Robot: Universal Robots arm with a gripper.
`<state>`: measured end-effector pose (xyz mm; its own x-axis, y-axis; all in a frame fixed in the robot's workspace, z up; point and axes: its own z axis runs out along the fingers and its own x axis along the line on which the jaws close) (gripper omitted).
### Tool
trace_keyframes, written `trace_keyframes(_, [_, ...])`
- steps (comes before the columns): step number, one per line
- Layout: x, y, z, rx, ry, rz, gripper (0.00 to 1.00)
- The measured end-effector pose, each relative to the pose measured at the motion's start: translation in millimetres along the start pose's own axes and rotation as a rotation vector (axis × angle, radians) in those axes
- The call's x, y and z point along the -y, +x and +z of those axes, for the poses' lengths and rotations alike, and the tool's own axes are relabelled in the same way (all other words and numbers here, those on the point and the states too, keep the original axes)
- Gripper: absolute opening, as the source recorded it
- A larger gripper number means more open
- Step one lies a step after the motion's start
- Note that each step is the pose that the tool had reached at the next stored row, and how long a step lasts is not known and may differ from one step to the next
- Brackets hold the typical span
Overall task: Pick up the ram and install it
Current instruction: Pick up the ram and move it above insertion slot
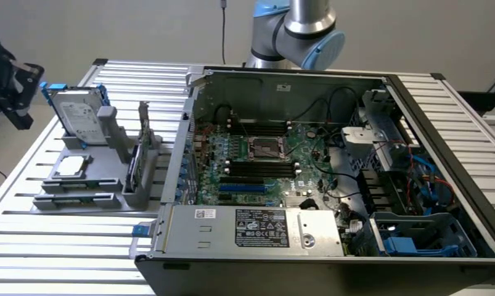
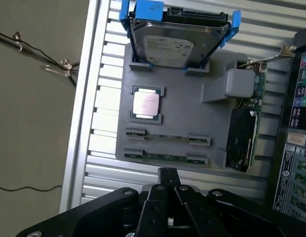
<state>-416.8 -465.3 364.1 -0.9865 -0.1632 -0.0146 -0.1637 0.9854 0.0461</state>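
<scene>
Two rams stand on edge in the grooves of a grey holder (image 2: 192, 106): one thin green stick (image 2: 168, 137) and a second one (image 2: 165, 157) closer to my gripper. My gripper (image 2: 168, 171) hovers above the holder's near edge, just short of the second stick. Its fingers are pressed together with nothing between them. In the exterior view the holder (image 1: 91, 166) sits to the left of the open computer case (image 1: 313, 166). Inside the case, black memory slots (image 1: 264, 168) flank the processor socket (image 1: 261, 148) on the motherboard.
On the holder are a hard drive in a blue bracket (image 2: 175, 42), a square silver processor chip (image 2: 145, 103) and an upright card with a metal bracket (image 2: 244, 133). The arm's joint (image 1: 301, 31) rises behind the case. The slatted table's edge (image 2: 81, 113) and floor cables (image 2: 44, 59) are nearby.
</scene>
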Motion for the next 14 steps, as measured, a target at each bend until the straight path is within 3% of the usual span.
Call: trace_keyframes(14, [0.1,0.1,3.2,-0.0116,-0.0038,-0.254,0.11])
